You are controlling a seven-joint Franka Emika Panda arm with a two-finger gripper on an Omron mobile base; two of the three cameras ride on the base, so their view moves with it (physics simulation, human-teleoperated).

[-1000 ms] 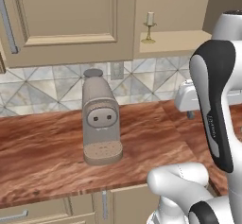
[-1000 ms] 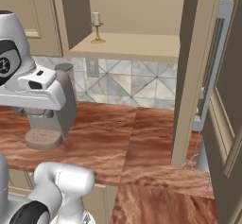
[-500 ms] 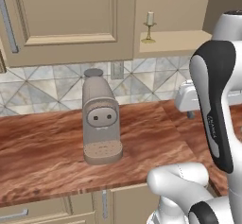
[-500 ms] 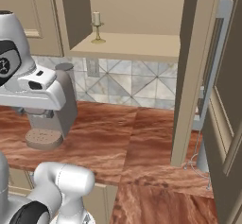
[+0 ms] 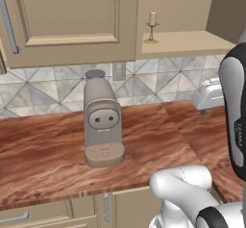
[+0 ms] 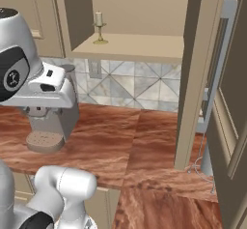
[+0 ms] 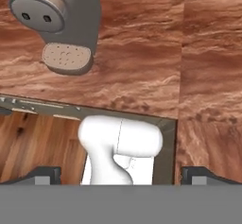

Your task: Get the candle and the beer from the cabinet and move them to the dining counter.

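Since only the arm has shifted over the last second, the candle [image 5: 152, 27] remains on the open cabinet [image 6: 140, 47] shelf; the gripper [image 7: 120, 173], jaws wide, holds nothing.

Candle [image 5: 152, 27]: short white stick in small brass goblet-type holder w/ round foot, upright, on plain beige shelf of upper wall cabinet [image 5: 192, 42], near shelf's left end and toward the back. Same candle [image 6: 99, 27] in right base view stands just beside cabinet's left inner wall. Cabinet [image 6: 144, 48]: beige, door swung open at right w/ long metal bar handle.
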